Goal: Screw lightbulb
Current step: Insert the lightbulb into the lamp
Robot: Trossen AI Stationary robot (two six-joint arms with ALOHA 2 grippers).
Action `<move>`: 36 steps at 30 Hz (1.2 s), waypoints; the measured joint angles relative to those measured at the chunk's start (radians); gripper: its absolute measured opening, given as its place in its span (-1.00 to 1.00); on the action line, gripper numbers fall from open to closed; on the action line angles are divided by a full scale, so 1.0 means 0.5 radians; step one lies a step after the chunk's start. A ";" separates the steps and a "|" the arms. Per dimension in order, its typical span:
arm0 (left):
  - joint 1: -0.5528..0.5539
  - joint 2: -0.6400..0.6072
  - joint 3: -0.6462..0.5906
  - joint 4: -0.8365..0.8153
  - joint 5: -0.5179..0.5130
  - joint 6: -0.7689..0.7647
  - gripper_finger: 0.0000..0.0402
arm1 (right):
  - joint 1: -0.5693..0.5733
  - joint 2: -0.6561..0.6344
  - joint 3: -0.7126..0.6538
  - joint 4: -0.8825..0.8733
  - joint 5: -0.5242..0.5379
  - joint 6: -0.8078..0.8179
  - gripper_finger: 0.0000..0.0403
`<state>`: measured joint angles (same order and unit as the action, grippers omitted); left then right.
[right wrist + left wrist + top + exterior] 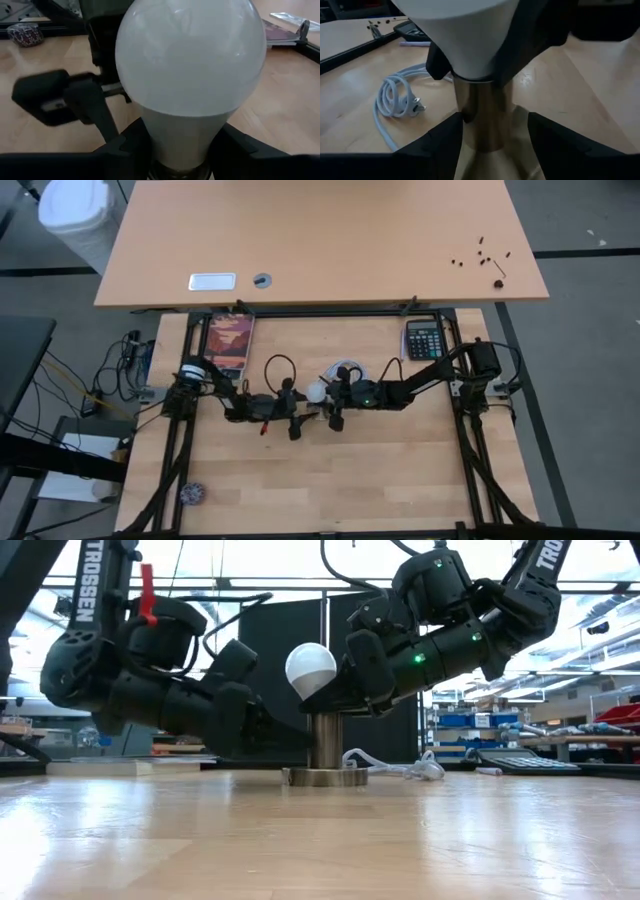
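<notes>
The white lightbulb [311, 668] sits tilted on top of the brass socket's stem [323, 740]. The socket's round base [323, 777] rests on the wooden table. My right gripper [182, 150] reaches in from the table's right and is shut on the lightbulb. My left gripper [495, 137] comes in low from the table's left and is open. Its two fingers stand on either side of the socket's stem [482, 120]; I cannot tell whether one of them touches it. In the high view the lightbulb [318, 390] shows between the two arms. My right gripper pinches the lightbulb's white neck [182, 135], just below the globe, between its two fingers. The fingers come nearly level from the table's right, slanting a little down. The globe leans toward the left arm. The lightbulb's lower end meets the top of the socket's stem [470, 77].
The socket's white cord [395, 97] lies coiled on the table behind the socket. A calculator [424, 338] and a picture card [230, 343] lie along the table's far edge. A small round object [192, 494] lies near left. Bare wood spreads along the near side.
</notes>
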<state>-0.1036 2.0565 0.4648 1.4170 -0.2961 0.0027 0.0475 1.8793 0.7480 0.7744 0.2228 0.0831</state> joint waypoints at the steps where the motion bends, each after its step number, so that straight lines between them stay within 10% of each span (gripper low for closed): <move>1: 0.000 0.018 0.020 -0.002 -0.003 0.016 0.14 | 0.000 0.000 0.000 0.000 0.000 0.002 -0.12; 36: 0.000 0.026 0.215 -0.362 -0.133 0.037 -0.05 | 0.062 -0.001 0.002 -0.031 0.059 -0.166 -0.01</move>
<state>-0.1036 2.0697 0.5724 1.2361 -0.3628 0.0211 0.0784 1.8790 0.7490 0.7589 0.2523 0.0001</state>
